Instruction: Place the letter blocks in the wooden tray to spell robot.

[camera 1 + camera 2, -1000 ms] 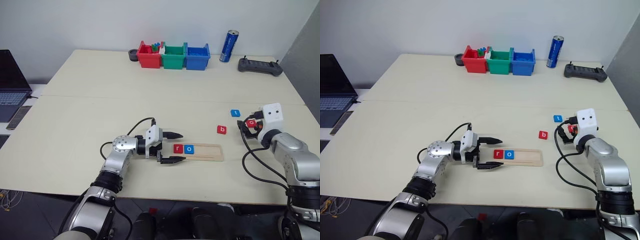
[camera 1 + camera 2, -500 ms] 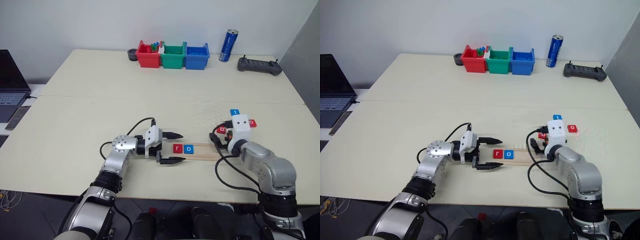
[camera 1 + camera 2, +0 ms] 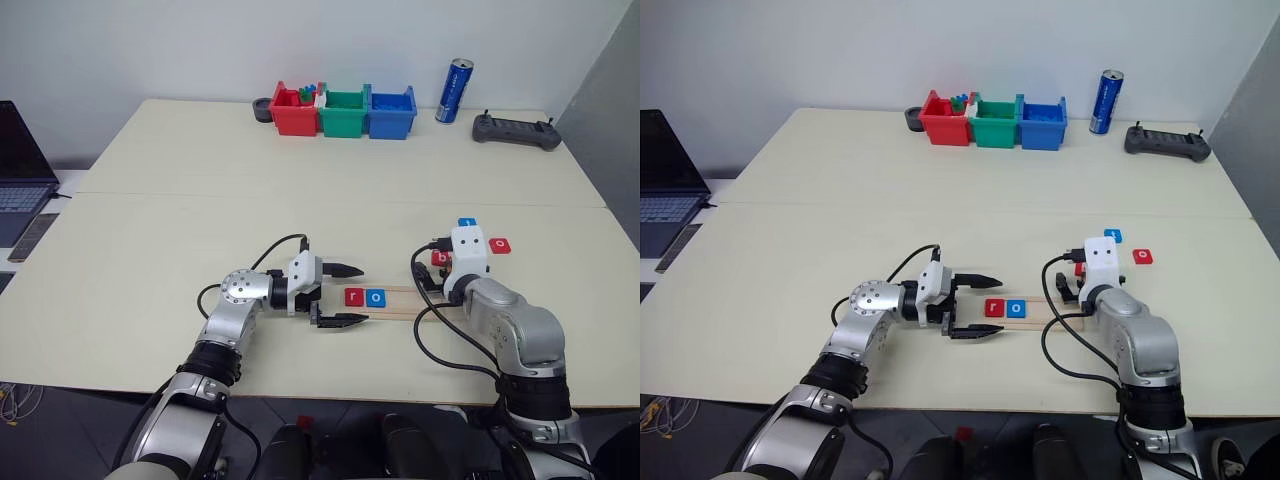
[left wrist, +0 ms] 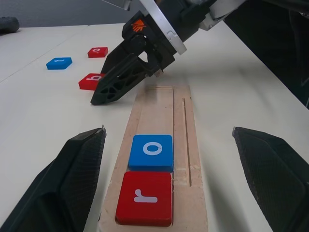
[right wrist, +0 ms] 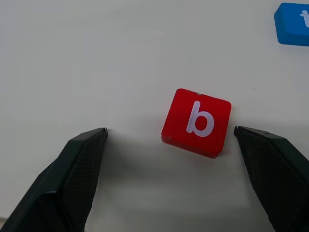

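Observation:
The wooden tray (image 3: pixel 405 301) lies near the table's front, with a red "r" block (image 3: pixel 355 296) and a blue "o" block (image 3: pixel 376 297) at its left end. My left gripper (image 3: pixel 348 294) is open, its fingers straddling that end, and holds nothing. A red "b" block (image 5: pixel 197 122) lies flat on the table just behind the tray's right end. My right gripper (image 5: pixel 170 129) hovers open over it, one finger on each side, not touching. A blue "t" block (image 3: pixel 466 222) and a red "o" block (image 3: pixel 500 245) lie farther back on the right.
Red (image 3: pixel 297 112), green (image 3: pixel 344 112) and blue (image 3: pixel 392 111) bins stand in a row at the table's far edge. A blue can (image 3: pixel 450 90) and a black controller (image 3: pixel 514 130) are to their right. A laptop (image 3: pixel 20 160) sits off to the left.
My right arm swung left and down, from over the red "o" block to over the "b" block. The left arm and all blocks stayed put.

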